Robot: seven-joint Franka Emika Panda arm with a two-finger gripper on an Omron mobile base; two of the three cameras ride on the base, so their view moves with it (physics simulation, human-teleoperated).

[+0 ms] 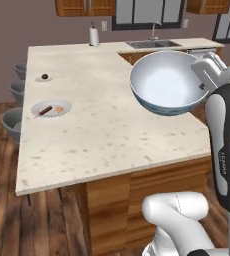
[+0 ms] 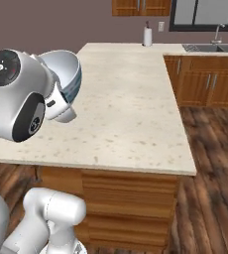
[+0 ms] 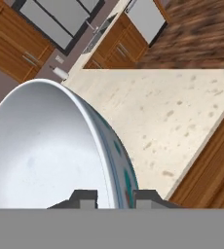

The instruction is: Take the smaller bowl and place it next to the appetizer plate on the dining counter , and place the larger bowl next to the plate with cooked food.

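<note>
The larger bowl, white with a blue-green pattern outside and pale inside, hangs tilted above the right part of the dining counter. My gripper is shut on its right rim. In the hand view the bowl rises from my gripper, with the rim wall between the two fingertips. The right base view has the bowl just behind my arm's big joint. The plate with cooked food lies at the counter's left edge, the appetizer plate beyond it. The smaller bowl is out of view.
Grey stools line the counter's left side. A paper towel roll and a sink stand along the back. Wooden cabinets flank the counter on the right, over a wood floor.
</note>
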